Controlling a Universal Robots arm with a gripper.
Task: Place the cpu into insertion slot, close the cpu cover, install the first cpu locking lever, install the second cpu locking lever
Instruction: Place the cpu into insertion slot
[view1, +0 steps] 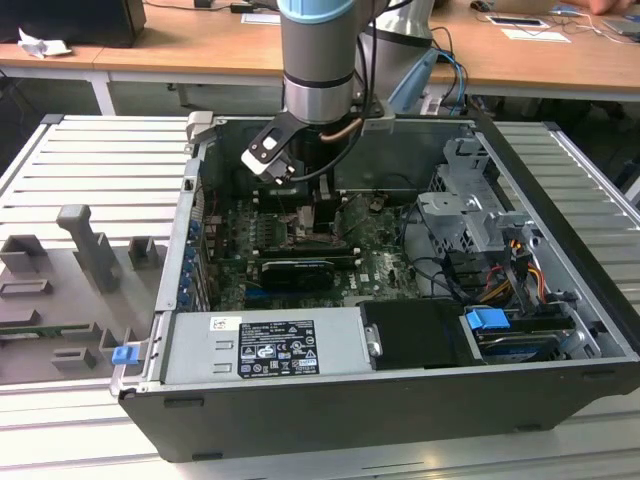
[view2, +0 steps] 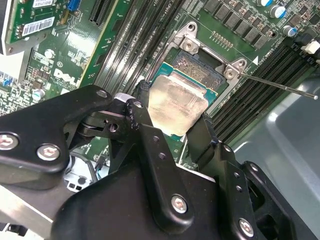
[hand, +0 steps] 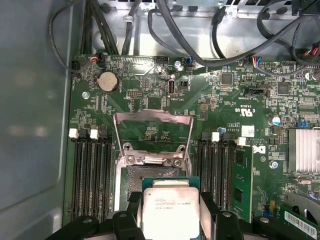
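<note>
My gripper (view2: 171, 107) is shut on the cpu (view2: 177, 102), a pale silvery square chip pinched at two opposite edges by the black fingers (view2: 142, 107). In both wrist views the chip hangs partly over the insertion slot (hand: 134, 182), a dark square socket in the green board, offset toward one side of it. The cpu (hand: 170, 207) sits between the fingertips of the gripper (hand: 170, 199). Beyond the socket the cpu cover (hand: 152, 117), a thin silver frame, stands swung open. One thin locking lever (view2: 280, 86) juts out free from the socket corner. In the exterior view the gripper (view1: 305, 205) reaches down into the computer case.
Long black memory slots (hand: 90, 175) flank the socket on both sides. A black graphics card (view1: 300, 270) lies just in front of it. The power supply (view1: 265, 345), drive cage (view1: 470, 210) and loose cables (hand: 200, 30) crowd the case, and its walls (view1: 560, 260) close it in.
</note>
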